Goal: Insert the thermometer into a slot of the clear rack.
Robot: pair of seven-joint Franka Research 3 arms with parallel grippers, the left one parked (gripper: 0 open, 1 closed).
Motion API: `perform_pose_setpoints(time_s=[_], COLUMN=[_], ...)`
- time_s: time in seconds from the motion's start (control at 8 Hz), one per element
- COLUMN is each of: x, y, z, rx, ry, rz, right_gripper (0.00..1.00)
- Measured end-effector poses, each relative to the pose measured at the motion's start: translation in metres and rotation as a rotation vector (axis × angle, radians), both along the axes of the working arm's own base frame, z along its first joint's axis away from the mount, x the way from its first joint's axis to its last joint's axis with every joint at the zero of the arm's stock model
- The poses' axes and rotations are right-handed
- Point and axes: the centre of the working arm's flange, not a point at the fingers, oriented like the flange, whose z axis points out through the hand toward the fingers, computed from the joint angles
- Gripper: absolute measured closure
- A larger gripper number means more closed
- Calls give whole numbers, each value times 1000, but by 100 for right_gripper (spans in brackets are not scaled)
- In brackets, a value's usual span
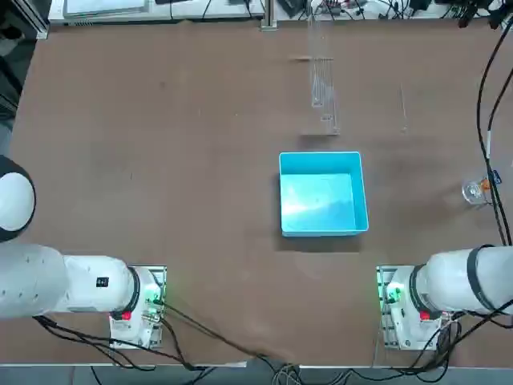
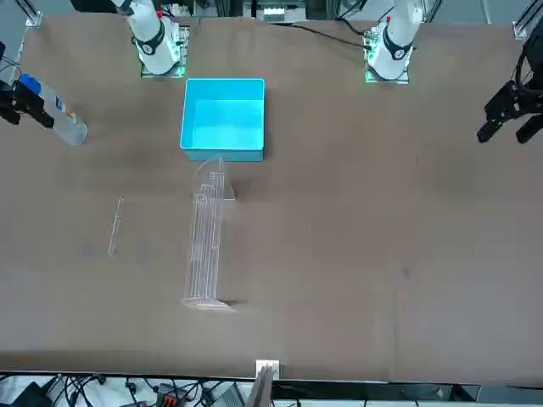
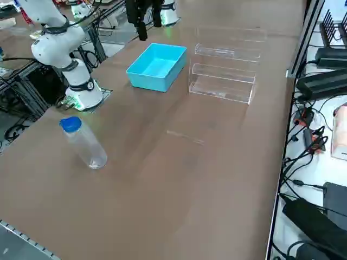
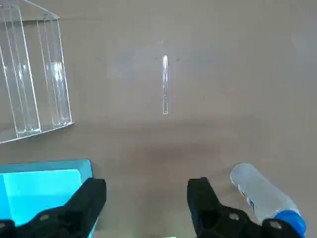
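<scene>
The right hand (image 4: 146, 196) stands open, the thermometer (image 4: 165, 85) lying flat beside the clear rack (image 2: 204, 246); its thin, see-through rod could slip or roll from misjudged fingers.

In the wrist view, the picture's edge cuts off the clear rack (image 4: 34, 74) and the blue box (image 4: 44, 188).
</scene>
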Motion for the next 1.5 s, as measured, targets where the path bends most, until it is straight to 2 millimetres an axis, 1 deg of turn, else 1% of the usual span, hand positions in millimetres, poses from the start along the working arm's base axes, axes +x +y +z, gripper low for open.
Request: perform_pose_setpoints(time_s=[0.5, 0.75, 0.88, 1.0, 1.12, 1.38, 1.5], x=[1, 7, 13, 22, 31, 44, 51], y=[0, -2, -4, -8, -15, -31, -36], z=[-2, -10, -19, -35, -61, -122, -148], rx=[0, 0, -1, -4, -8, -10, -11], ry=[4, 12, 9, -5, -23, -11, 4], rz=[1, -2, -5, -12, -23, -48, -55], right_gripper=[0, 0, 0, 0, 0, 0, 0])
